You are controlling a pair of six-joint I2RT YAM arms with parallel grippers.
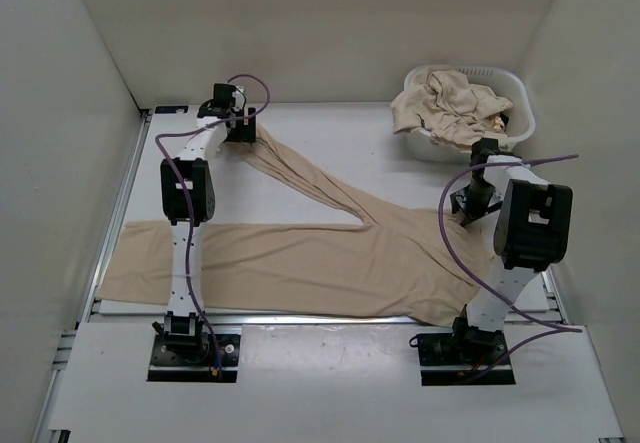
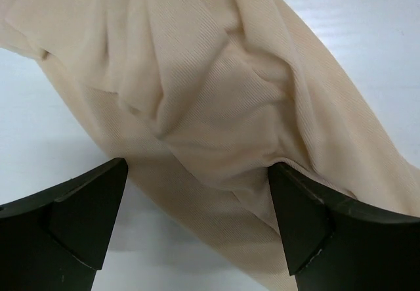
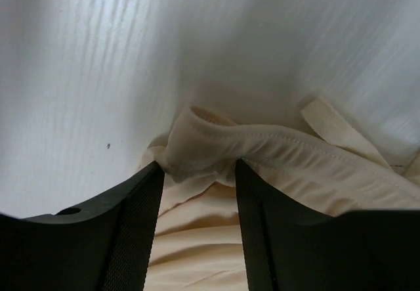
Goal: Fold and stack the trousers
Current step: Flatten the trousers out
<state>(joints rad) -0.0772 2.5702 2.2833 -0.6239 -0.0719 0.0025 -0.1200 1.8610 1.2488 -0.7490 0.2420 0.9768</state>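
Observation:
The beige-tan trousers (image 1: 330, 258) lie spread on the white table. One leg runs left along the near edge and the other slants up toward the far left. My left gripper (image 1: 240, 131) hovers over the end of the slanted leg. In the left wrist view it (image 2: 197, 166) is wide open with wrinkled leg cloth (image 2: 216, 94) between and under its fingers. My right gripper (image 1: 463, 213) is at the waist end on the right. In the right wrist view it (image 3: 197, 166) is closing on the bunched waistband (image 3: 275, 150), which rises at the fingertips.
A white slotted laundry basket (image 1: 515, 93) stands at the far right, holding more crumpled beige clothes (image 1: 450, 103). White walls enclose the table on the left, back and right. A metal rail (image 1: 120, 193) runs along the table's left edge.

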